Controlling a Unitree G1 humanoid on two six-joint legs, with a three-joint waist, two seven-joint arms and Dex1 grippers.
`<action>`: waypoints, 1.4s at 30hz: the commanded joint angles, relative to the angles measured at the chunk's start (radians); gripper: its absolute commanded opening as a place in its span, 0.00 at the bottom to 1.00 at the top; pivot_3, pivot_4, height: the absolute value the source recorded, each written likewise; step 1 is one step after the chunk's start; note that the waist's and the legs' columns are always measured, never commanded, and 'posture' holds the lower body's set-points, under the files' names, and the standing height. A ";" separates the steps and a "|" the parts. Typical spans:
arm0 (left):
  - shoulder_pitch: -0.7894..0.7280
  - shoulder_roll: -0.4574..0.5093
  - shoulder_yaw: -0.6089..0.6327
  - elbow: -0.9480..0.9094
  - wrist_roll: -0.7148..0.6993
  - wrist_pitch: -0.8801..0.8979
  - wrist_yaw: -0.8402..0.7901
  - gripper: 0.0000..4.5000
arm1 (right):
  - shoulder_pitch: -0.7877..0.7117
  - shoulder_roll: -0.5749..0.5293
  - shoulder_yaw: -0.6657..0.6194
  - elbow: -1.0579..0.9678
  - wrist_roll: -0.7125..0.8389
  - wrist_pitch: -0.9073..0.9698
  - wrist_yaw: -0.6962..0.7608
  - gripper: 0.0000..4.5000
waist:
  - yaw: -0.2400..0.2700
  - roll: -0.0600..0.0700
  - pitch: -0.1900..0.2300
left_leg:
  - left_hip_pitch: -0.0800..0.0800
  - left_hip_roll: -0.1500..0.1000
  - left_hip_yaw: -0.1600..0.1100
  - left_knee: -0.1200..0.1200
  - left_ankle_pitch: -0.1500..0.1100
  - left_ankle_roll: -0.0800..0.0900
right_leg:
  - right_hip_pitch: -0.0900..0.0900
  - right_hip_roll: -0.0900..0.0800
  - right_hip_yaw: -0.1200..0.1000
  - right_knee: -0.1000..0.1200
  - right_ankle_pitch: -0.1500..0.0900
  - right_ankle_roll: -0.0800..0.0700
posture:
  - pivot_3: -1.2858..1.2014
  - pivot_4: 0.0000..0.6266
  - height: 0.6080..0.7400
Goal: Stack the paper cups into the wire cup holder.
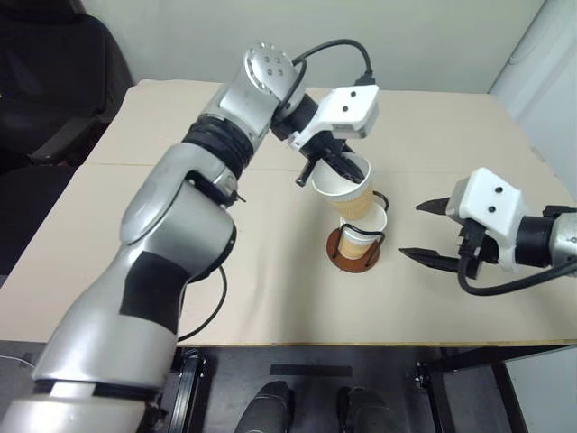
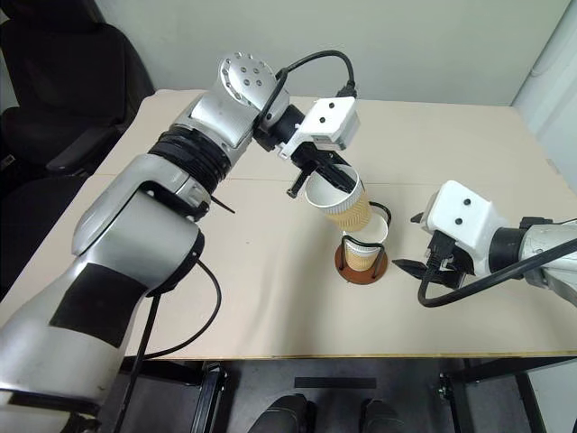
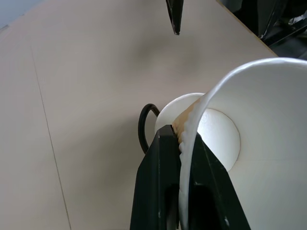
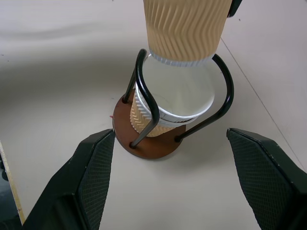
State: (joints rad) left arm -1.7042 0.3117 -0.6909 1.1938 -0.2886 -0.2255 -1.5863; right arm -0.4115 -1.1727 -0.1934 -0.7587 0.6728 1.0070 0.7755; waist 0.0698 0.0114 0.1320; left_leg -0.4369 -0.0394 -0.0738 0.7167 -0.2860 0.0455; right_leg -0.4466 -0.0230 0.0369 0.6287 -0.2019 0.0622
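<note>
Left claw [image 1: 332, 171]: we pinched a cup's [image 1: 346, 188] rim, frame centre, above the holder [image 1: 353, 245].
Right claw [image 1: 424, 231]: we held it open, right.

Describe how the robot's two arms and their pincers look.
Both arms have glossy silver shells with black ribbed joints and black panels. Each wrist ends in a white boxy housing with small dark dots, fed by a looping black cable. The left pincer and right pincer each have two black fingers; the right one's fingers are broad, tapering and finely textured on the inner faces.
</note>
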 commanded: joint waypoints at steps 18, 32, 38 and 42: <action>-0.016 -0.077 0.179 0.049 0.184 -0.076 -0.028 0.00 | 0.020 0.003 -0.065 -0.039 0.017 0.007 -0.025 0.84 | 0.000 0.000 0.000 | 0.000 0.000 0.001 0.000 0.000 0.001 | 0.000 0.000 0.001 0.000 0.000 0.000 | 0.52 0.24 1.00; 0.013 -0.112 0.244 0.057 0.262 -0.088 -0.028 0.00 | 0.014 -0.021 -0.099 -0.010 0.022 0.000 0.013 0.84 | 0.000 0.000 0.000 | 0.000 0.000 0.001 0.001 -0.001 0.001 | -0.001 0.000 0.002 0.001 0.000 0.001 | 0.52 0.24 1.00; 0.018 -0.115 0.243 0.056 0.269 -0.089 -0.028 0.00 | -0.036 -0.067 -0.200 0.042 0.077 0.025 0.057 0.84 | 0.000 0.000 0.000 | 0.000 0.000 0.002 0.001 -0.001 0.002 | -0.001 0.000 0.002 0.000 0.000 0.001 | 0.52 0.24 1.00; 0.019 -0.120 0.244 0.057 0.270 -0.088 -0.028 0.00 | -0.085 -0.095 -0.261 0.071 0.130 0.054 0.060 0.84 | 0.001 0.000 0.000 | 0.000 0.000 0.002 0.001 -0.001 0.002 | -0.001 0.000 0.002 0.001 0.000 0.001 | 0.52 0.24 1.00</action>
State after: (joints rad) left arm -1.6769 0.1977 -0.4714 1.2613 -0.0144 -0.3023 -1.5863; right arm -0.4725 -1.2436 -0.3918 -0.6897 0.7751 1.0525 0.8298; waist 0.0704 0.0113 0.1320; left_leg -0.4368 -0.0396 -0.0719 0.7180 -0.2871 0.0475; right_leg -0.4473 -0.0229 0.0393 0.6294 -0.2019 0.0633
